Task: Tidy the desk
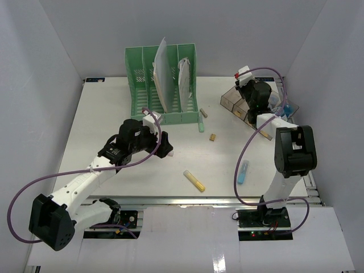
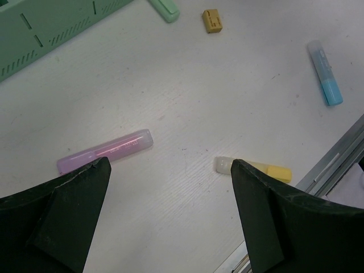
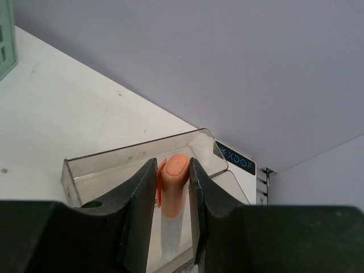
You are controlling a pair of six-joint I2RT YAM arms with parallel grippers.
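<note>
Fingers on my two arms are doing different things. My right fingers (image 3: pixel 139 199) are gripping an orange-capped pen (image 3: pixel 173 170) near its top end, and they are holding it over the clear brown tray (image 3: pixel 108 162), which is standing at the far right corner of the tabletop (image 1: pixel 108 114). I cannot tell if the pen's lower end is touching the tray. My left fingers (image 2: pixel 68 199) are standing wide open and gripping nothing; they are hovering above the white tabletop, a little left of its middle. A pink highlighter (image 2: pixel 105 151) is lying just beside one finger, and a yellow highlighter (image 2: pixel 261 169) is partly hiding behind the other. Farther off, a blue highlighter (image 2: pixel 325 74), a small yellow block (image 2: pixel 211 20) and a green pen (image 2: pixel 165 8) are lying apart from each other. The green file rack (image 1: pixel 162 85) is standing at the far edge with papers (image 1: pixel 161 68) in its slots. A metal rail (image 1: pixel 227 200) is running along the tabletop's near edge.
</note>
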